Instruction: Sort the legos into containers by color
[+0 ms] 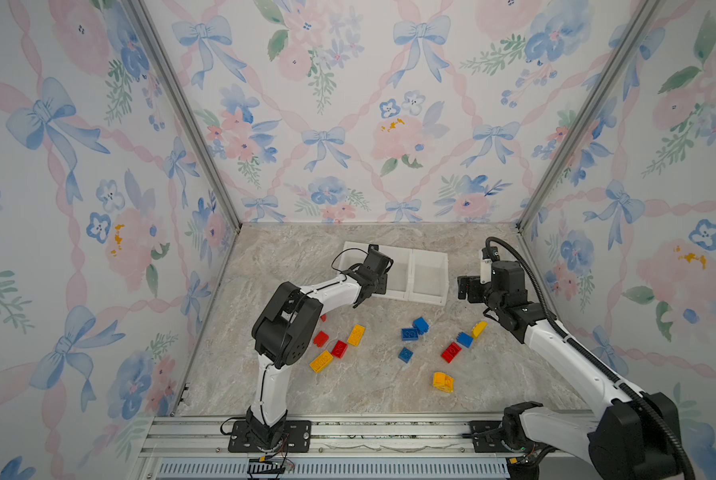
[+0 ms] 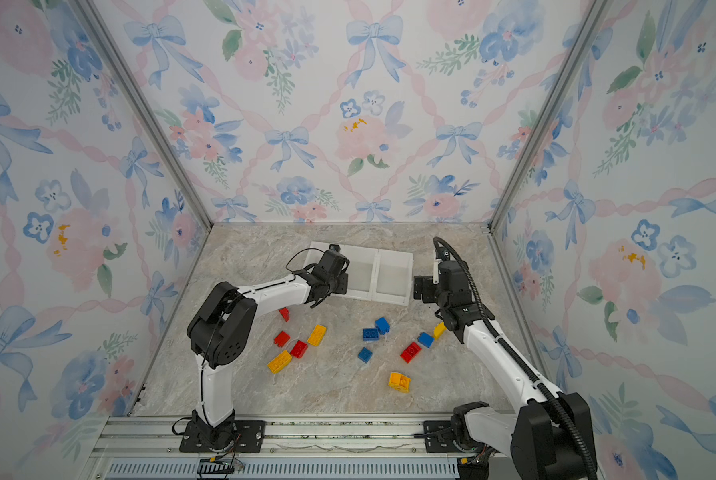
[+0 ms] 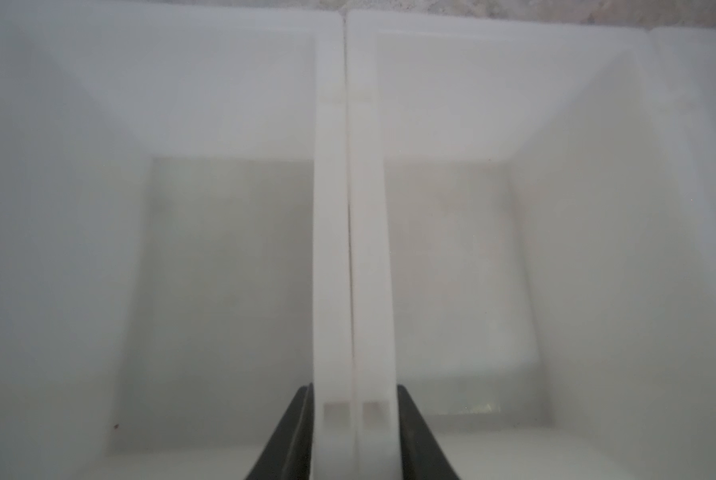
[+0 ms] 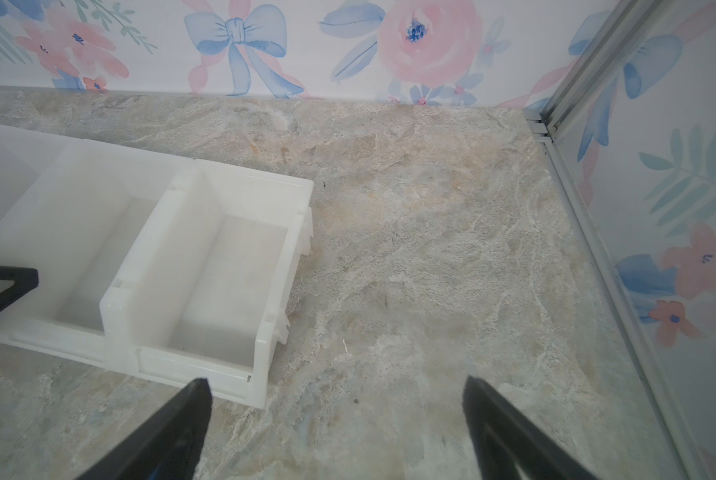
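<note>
Twelve bricks, red, blue, yellow, loose on table, all on base side of both claws, none touching either. One red brick half hidden under left arm. Three white bins in row. Left claw down on bins, fingers straddle double wall between two bins, tight against both faces; cannot tell whether clamped or loose. Right claw spread wide, nothing between jaws, hovers over table; end bin just beside it, on side toward left claw.

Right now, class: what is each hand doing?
Left hand: astride the wall between two containers; grip cannot be told.
Right hand: open, holding nothing.
</note>
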